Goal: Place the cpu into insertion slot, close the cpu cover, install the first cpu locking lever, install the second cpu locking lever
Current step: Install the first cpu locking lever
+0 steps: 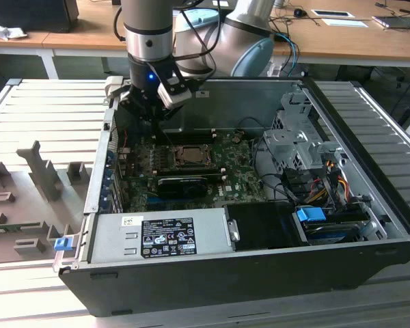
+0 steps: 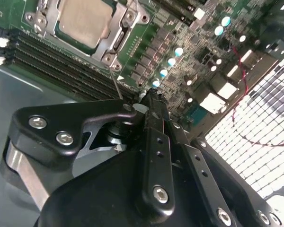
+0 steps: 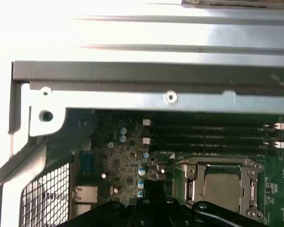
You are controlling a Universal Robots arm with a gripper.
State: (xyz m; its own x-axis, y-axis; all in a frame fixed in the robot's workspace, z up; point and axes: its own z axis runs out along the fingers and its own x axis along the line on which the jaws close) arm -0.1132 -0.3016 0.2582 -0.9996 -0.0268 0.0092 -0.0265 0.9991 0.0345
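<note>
You had the open computer case (image 1: 260,89) before you, with its green motherboard (image 1: 239,176) lying flat inside. Your arm (image 1: 149,34) stood over the board's end on the exterior view's left. The gripper (image 2: 149,99) hung just above the board, beside the cpu cover (image 2: 118,40) rather than over it. It was clenched, and nothing showed in its hold.

The cover lay down flat, and the cpu (image 2: 83,19) sat level inside its square cut-out, so seating and covering looked done. A thin locking lever wire (image 2: 116,84) rose tilted from near the cover's corner, its free end just beside the gripper's tip.

I judged the lever to be the step in hand. You would have done well to meet the wire near its free end, press it down steadily, and then swing it sideways under its catch. The tip needed to stay clear of the small capacitors (image 2: 173,61) close by.
</note>
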